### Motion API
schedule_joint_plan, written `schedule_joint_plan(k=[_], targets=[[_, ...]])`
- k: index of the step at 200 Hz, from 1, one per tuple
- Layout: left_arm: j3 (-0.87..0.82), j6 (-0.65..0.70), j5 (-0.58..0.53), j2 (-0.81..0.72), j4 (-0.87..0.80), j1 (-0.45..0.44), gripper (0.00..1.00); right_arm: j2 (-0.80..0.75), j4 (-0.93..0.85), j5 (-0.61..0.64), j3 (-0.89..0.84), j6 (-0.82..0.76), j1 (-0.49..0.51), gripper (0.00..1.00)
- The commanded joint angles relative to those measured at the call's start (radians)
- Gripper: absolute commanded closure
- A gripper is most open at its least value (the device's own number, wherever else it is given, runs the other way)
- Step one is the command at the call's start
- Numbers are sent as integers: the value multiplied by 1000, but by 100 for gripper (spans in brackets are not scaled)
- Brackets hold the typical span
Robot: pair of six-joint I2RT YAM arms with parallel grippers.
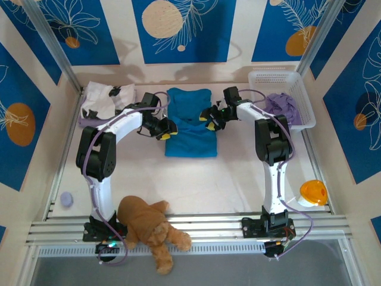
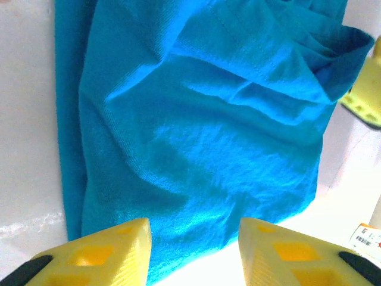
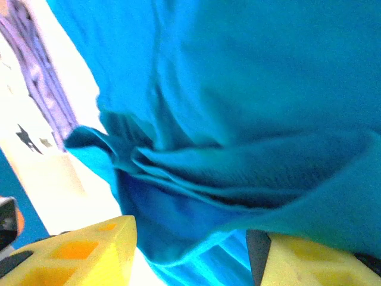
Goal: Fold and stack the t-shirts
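We locate the centre t-shirt (image 1: pixel 189 143) on the table (image 1: pixel 196 179), with the left gripper (image 1: pixel 165 134) at its left edge and the right gripper (image 1: pixel 209 121) at its right. The piled t-shirts (image 1: pixel 101 102) lie far left; a basket (image 1: pixel 274 76) far right holds another t-shirt (image 1: pixel 283 106). The teddy bear (image 1: pixel 149 223) lies at the near edge, left.

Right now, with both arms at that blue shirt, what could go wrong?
Bunched folds of the blue shirt lie between the open jaws of the right end effector. Closing there might pinch the wrong layers and give a crooked fold. The left end effector sits at the shirt's edge, also open, so it may catch too little cloth and slip off. If only one side grips, lifting could drag the shirt askew.
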Motion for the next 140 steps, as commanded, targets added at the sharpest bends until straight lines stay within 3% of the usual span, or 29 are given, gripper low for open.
schedule_joint_plan(k=[1, 63, 140], targets=[[-19, 19, -4, -14, -26, -2, 57, 37, 43, -41, 59, 65, -19, 47], [-22, 11, 0, -4, 6, -3, 55, -9, -76, 28, 95, -6, -26, 47], [96, -158, 122, 132, 186, -80, 55, -299, -36, 57, -260, -9, -15, 47]])
